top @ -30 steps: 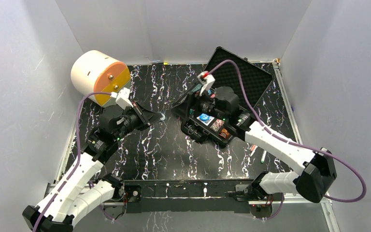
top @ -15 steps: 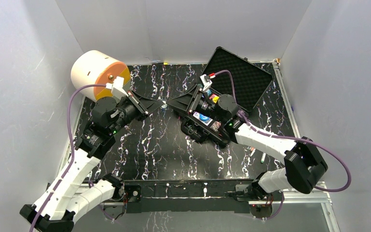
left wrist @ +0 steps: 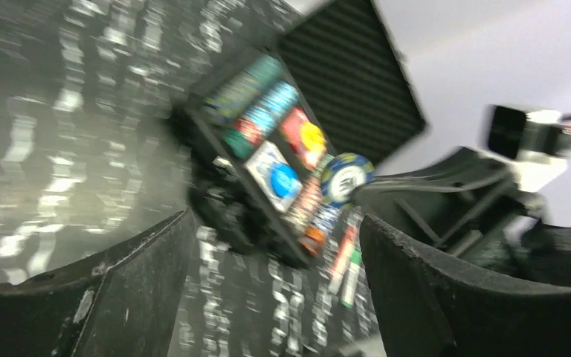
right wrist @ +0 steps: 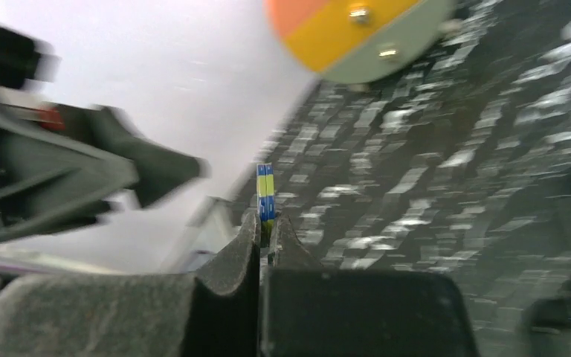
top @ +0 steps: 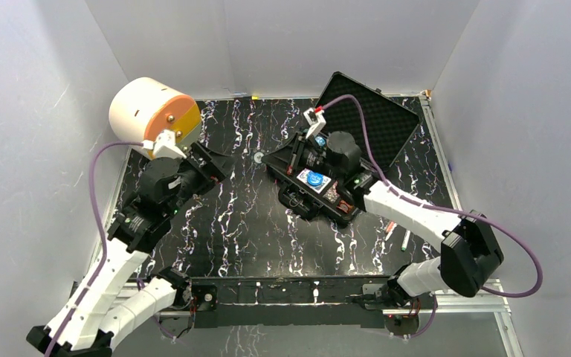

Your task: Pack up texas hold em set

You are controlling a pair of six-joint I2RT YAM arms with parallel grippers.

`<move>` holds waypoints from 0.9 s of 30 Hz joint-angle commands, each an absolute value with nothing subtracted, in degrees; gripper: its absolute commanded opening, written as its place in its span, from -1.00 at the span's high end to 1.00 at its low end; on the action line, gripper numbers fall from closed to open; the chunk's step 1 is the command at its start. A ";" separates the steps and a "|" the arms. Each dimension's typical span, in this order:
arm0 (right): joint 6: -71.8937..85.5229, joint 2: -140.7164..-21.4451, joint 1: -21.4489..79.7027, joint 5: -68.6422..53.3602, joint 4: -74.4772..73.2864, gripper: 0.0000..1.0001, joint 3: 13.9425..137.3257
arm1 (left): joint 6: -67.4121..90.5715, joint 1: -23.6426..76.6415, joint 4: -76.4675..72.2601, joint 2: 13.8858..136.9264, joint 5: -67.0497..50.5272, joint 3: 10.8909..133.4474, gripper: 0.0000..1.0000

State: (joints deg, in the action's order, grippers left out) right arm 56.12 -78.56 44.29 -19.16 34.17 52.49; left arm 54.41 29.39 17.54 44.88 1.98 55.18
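We look down on a black marbled table. The black case lies open right of centre, its lid leaning back and chip rows and card decks showing in its tray. A white-and-orange drum sits at the far left. The left gripper is spread and empty, near the drum. The right gripper reaches left of the case, over bare table. It pinches the edge of a blue-and-yellow chip, held flat. We judge the hold thin: a quick swing toward the case could twist the chip free, and it might roll away across the table.
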 commanded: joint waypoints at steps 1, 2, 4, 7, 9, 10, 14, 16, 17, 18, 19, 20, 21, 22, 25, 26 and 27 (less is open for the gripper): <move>13.71 -80.99 43.24 -8.26 1.20 1.00 67.16 | 44.05 29.27 33.12 39.90 26.83 60.38 -0.61; 10.74 -83.26 43.19 -7.08 -1.06 1.00 69.52 | 43.09 29.28 33.33 39.51 27.73 60.64 -0.62; 5.68 -86.37 43.18 -3.77 -4.30 1.00 72.09 | 41.50 29.35 33.78 39.13 28.73 61.48 -0.64; 0.25 -90.94 43.18 -0.96 -6.72 1.00 75.33 | 40.55 29.35 34.54 39.35 29.48 62.60 -0.66; -2.11 -94.18 43.18 -0.07 -9.06 1.00 78.20 | 40.31 29.34 34.88 39.61 29.62 62.98 -0.67; -2.98 -95.60 43.22 -0.21 -9.82 1.00 79.42 | 40.14 29.34 35.02 39.68 29.54 63.16 -0.68; -5.77 -100.80 43.23 -0.47 -11.25 1.00 83.80 | 39.68 29.30 35.46 40.14 29.38 63.84 -0.70; -6.16 -103.57 43.19 -1.10 -11.42 1.00 85.83 | 39.44 29.35 35.62 40.53 28.95 64.17 -0.70; -6.09 -105.03 43.24 -1.20 -11.66 1.00 86.91 | 39.45 29.35 35.60 40.72 28.73 64.28 -0.71; -6.02 -106.47 43.18 -0.96 -12.40 1.00 88.73 | 39.38 29.29 35.67 40.89 28.52 64.29 -0.71; -5.67 -108.71 43.21 -0.63 -13.18 1.00 90.23 | 39.45 29.31 35.69 41.08 28.36 64.21 -0.71; -5.41 -110.20 43.19 -0.44 -13.86 1.00 91.60 | 39.46 29.34 35.70 41.25 28.26 64.20 -0.71; -5.36 -111.05 43.16 -0.08 -14.48 1.00 92.67 | 39.54 29.31 35.71 41.38 28.01 64.23 -0.72; -5.29 -112.52 43.19 0.81 -14.84 1.00 93.60 | 39.56 29.34 35.71 41.50 27.75 64.31 -0.72; -5.91 -114.14 43.21 3.65 -14.66 1.00 94.48 | 39.43 29.29 35.84 41.79 27.36 64.34 -0.73; -6.75 -114.35 43.26 4.03 -14.41 1.00 94.37 | 39.38 29.30 35.79 41.83 27.34 64.26 -0.73; -7.61 -114.57 43.28 4.73 -14.27 1.00 94.19 | 39.44 29.31 35.78 41.93 27.27 64.13 -0.73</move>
State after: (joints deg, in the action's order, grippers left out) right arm -4.71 -114.39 43.16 1.17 -14.11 91.66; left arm 40.38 29.34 35.24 41.82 27.11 62.00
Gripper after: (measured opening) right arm 0.032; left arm 0.862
